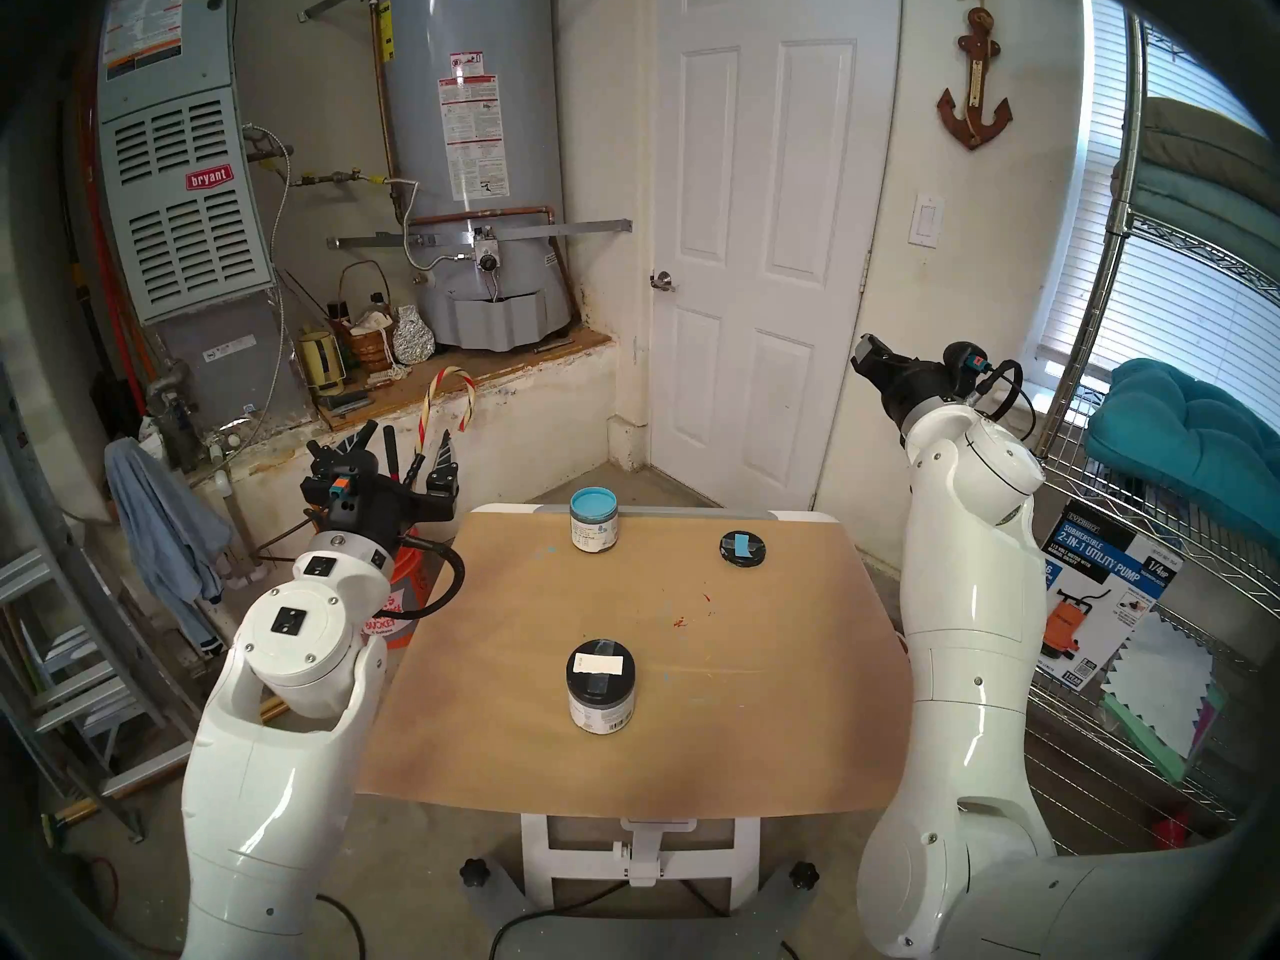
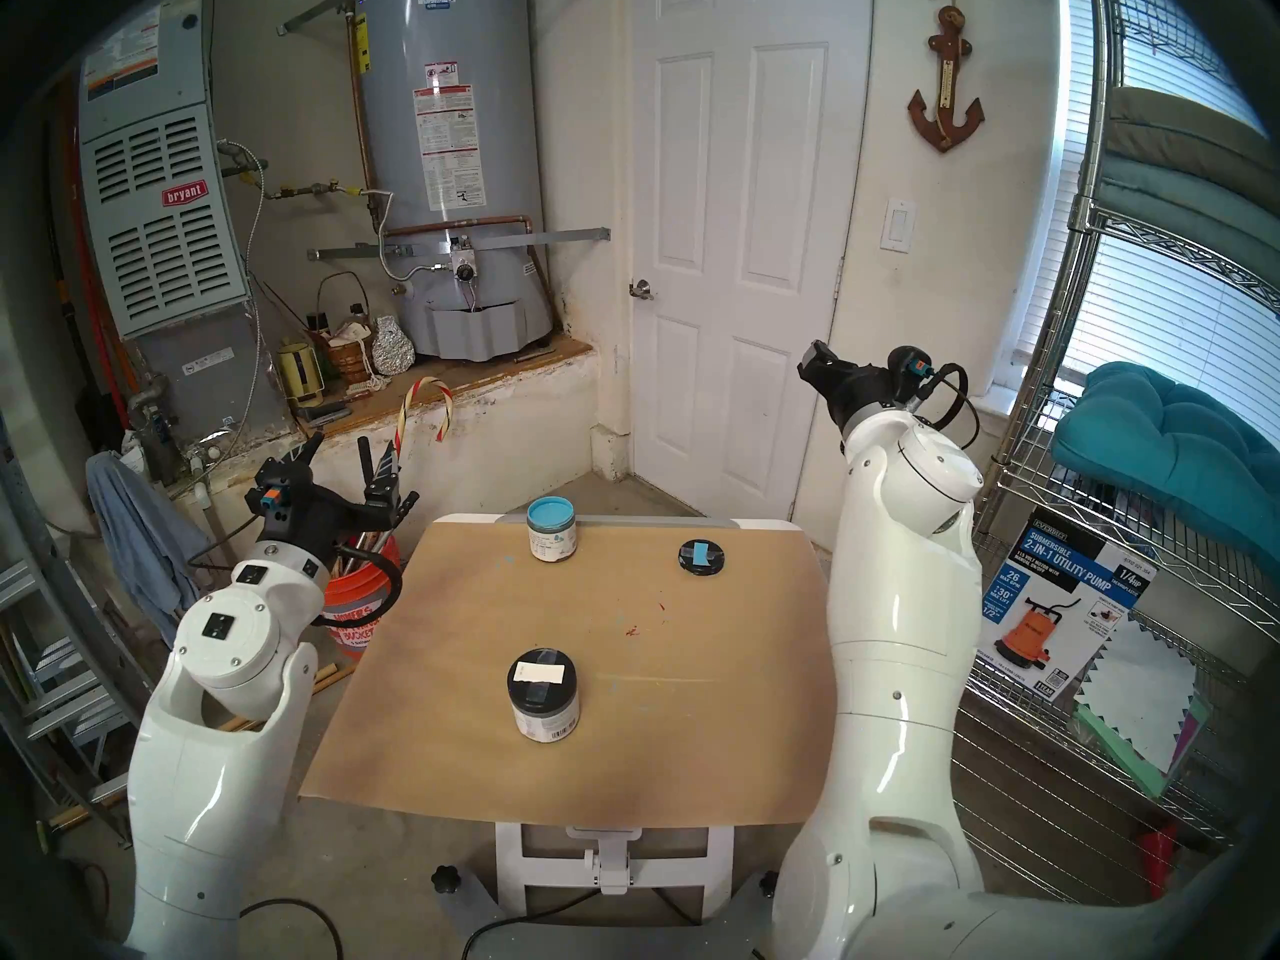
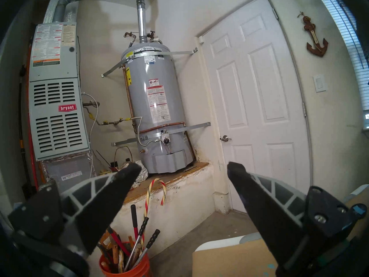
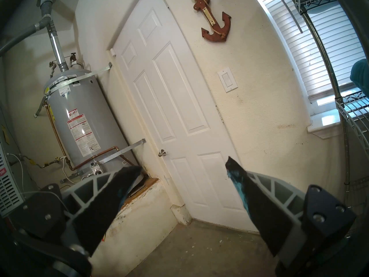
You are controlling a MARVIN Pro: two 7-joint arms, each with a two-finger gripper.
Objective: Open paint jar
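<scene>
Neither wrist view catches the paint jar (image 1: 601, 688) at all, and from the head its label print is too small to read. Its contents sit hidden under the closed lid (image 1: 601, 666). The right hand (image 1: 867, 360), upper right of the head views, is seen end-on, fingers hard to separate there. In the left wrist view, only a corner of the bench (image 3: 229, 260) pokes in, lower right, cut by the frame.

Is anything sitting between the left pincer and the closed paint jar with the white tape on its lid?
Nothing visible. The left pincer is open off the table's far left corner; the paint jar stands alone near the front. The open blue jar and loose lid sit farther back, off that path.
</scene>
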